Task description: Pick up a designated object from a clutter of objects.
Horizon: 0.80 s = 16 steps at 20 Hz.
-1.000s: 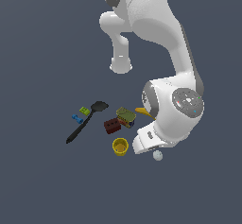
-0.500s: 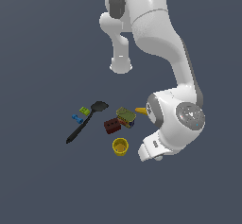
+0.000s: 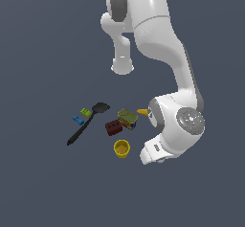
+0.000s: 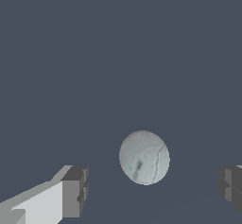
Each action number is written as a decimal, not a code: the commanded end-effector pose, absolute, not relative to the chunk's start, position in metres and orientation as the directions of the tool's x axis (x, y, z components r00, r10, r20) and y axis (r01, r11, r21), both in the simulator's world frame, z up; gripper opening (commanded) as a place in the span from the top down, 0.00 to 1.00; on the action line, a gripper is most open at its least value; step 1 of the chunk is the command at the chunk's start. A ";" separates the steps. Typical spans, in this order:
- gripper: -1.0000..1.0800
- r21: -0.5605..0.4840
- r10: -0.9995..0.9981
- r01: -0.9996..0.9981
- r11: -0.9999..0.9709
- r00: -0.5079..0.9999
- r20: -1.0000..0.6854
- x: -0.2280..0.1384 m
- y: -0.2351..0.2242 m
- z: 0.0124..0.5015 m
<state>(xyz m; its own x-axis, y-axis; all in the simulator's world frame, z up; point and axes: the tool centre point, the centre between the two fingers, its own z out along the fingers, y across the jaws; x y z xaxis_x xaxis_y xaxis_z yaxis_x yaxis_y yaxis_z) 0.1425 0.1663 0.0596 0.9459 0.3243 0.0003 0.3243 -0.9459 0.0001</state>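
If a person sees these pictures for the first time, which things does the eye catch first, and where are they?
In the exterior view the big white arm dominates, bent low over the dark floor at the exterior view's right. Beside it lies a small bright clutter: a yellow cup, a dark red brick and a black spatula. In the wrist view a pale ball sits between the open end effector's fingers, not touching either.
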 end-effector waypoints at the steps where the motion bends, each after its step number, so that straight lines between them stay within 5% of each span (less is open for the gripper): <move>1: 0.04 0.000 0.325 0.325 -0.946 0.946 -0.001 0.142 0.166 0.047; 11: 0.04 0.000 0.325 0.325 -0.946 0.946 0.000 0.143 0.167 0.021; 12: 1.00 0.000 0.325 0.325 -0.946 0.946 0.000 0.143 0.167 0.021; 16: 1.00 0.000 0.325 0.325 -0.946 0.946 0.000 0.143 0.167 0.021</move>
